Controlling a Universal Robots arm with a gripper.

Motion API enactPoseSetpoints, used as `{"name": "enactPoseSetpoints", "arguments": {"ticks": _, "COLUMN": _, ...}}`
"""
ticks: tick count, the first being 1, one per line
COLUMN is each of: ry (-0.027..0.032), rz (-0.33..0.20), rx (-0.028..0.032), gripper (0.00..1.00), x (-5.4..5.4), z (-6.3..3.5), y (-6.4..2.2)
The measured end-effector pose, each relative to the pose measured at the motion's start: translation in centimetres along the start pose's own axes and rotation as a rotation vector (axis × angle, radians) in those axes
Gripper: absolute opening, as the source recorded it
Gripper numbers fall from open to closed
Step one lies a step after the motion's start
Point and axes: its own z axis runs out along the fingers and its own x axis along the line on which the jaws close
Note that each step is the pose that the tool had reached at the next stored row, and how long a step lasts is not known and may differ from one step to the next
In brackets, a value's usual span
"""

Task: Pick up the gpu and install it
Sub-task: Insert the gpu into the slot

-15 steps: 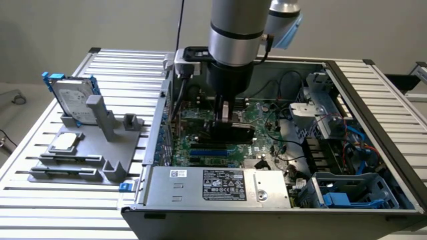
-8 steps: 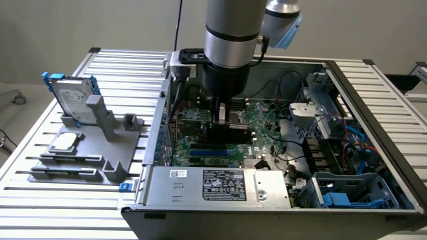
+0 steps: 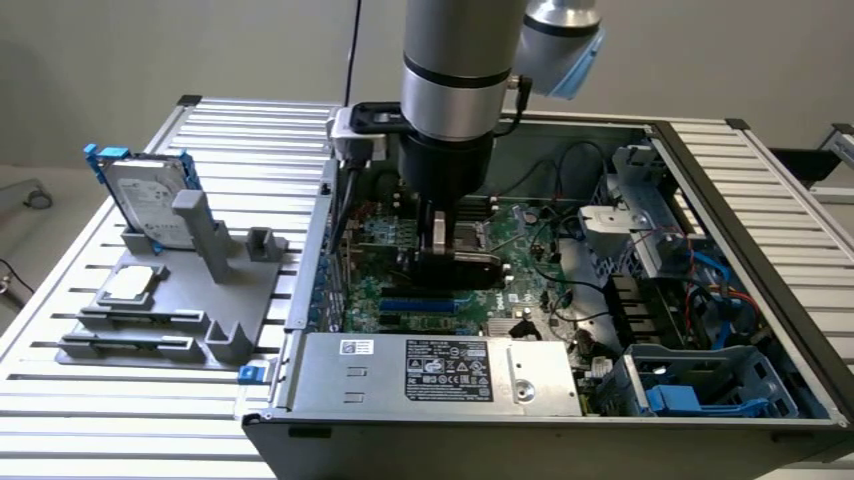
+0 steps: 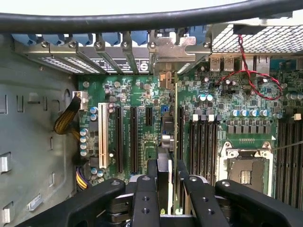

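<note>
Slatted table, open PC case: gripper clamped on gpu at slots; any tilt prob jams card edge.

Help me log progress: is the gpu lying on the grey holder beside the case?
No, the gripper holds the gpu inside the open case, over the motherboard, away from the grey holder.

The bench is a top of pale metal slats. 2 things rest directly on it. A grey moulded holder sits toward the exterior view's left, on the near half. An open-topped computer case takes up the middle and the right. The 2 stand just beside each other, with bare slats showing around the holder.
</note>
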Motion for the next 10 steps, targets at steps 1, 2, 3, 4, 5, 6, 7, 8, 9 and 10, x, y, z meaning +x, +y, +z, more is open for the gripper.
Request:
{"name": "enactPoseSetpoints", "arguments": {"ticks": 1, "ry": 0.0, "rz": 0.0, "rx": 0.0052, "gripper": 0.26, "x": 0.0, "z": 0.12, "y": 0.05}}
{"name": "enactPoseSetpoints", "arguments": {"ticks": 2, "ry": 0.0, "rz": 0.0, "rx": 0.0095, "gripper": 0.26, "x": 0.01, "z": 0.23, "y": 0.09}}
{"name": "enactPoseSetpoints", "arguments": {"ticks": 3, "ry": 0.0001, "rz": 0.0, "rx": 0.0125, "gripper": 0.26, "x": 0.01, "z": 0.35, "y": 0.13}}
{"name": "enactPoseSetpoints", "arguments": {"ticks": 4, "ry": 0.0, "rz": 0.0, "rx": 0.0144, "gripper": 0.26, "x": 0.01, "z": 0.46, "y": 0.17}}
{"name": "enactPoseSetpoints", "arguments": {"ticks": 5, "ry": 0.0001, "rz": 0.0, "rx": 0.0152, "gripper": 0.26, "x": 0.01, "z": 0.51, "y": 0.19}}
{"name": "enactPoseSetpoints", "arguments": {"ticks": 6, "ry": 0.0001, "rz": 0.0, "rx": 0.0151, "gripper": 0.26, "x": 0.01, "z": 0.51, "y": 0.19}}
{"name": "enactPoseSetpoints", "arguments": {"ticks": 7, "ry": 0.0002, "rz": 0.0, "rx": 0.0152, "gripper": 0.26, "x": 0.02, "z": 0.51, "y": 0.19}}
{"name": "enactPoseSetpoints", "arguments": {"ticks": 8, "ry": 0.0003, "rz": 0.0, "rx": 0.0152, "gripper": 0.26, "x": 0.02, "z": 0.51, "y": 0.19}}
{"name": "enactPoseSetpoints", "arguments": {"ticks": 9, "ry": 0.0001, "rz": 0.0, "rx": 0.0153, "gripper": 0.26, "x": 0.01, "z": 0.54, "y": 0.19}}
{"name": "enactPoseSetpoints", "arguments": {"ticks": 10, "ry": -0.0001, "rz": 0.0, "rx": 0.0154, "gripper": 0.26, "x": 0.01, "z": 0.58, "y": 0.19}}
